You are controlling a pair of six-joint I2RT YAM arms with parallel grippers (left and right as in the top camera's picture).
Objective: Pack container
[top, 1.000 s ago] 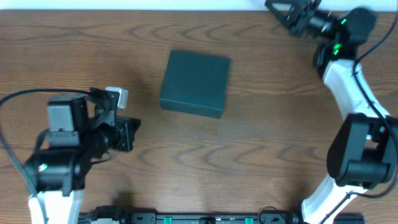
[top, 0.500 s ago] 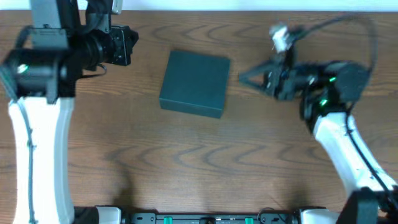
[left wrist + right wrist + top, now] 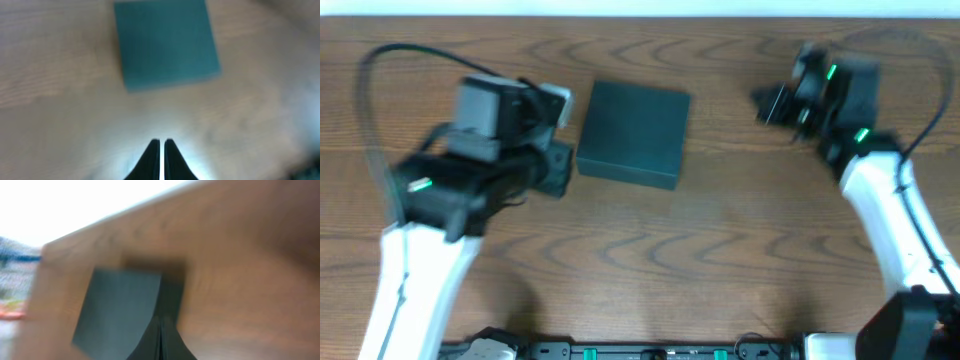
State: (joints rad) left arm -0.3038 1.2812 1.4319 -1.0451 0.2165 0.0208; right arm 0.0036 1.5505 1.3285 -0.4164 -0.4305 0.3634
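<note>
The container (image 3: 635,133) is a flat dark teal-green box with its lid on, lying on the wooden table at centre back. My left gripper (image 3: 560,165) is just left of the box's near-left corner, shut and empty. In the left wrist view the box (image 3: 165,42) lies ahead of the shut fingertips (image 3: 161,142), apart from them. My right gripper (image 3: 762,102) is to the right of the box, pointing at it with a clear gap, shut and empty. In the blurred right wrist view the box (image 3: 120,310) lies beyond the shut fingers (image 3: 161,325).
The wooden table (image 3: 650,250) has a far edge against a white background (image 3: 640,8). Cables loop from both arms. The base rail (image 3: 640,350) runs along the front edge.
My left arm has swung from the far left corner toward the box's left side. My right arm has pulled back and to the right, away from the box. The box has not moved.
</note>
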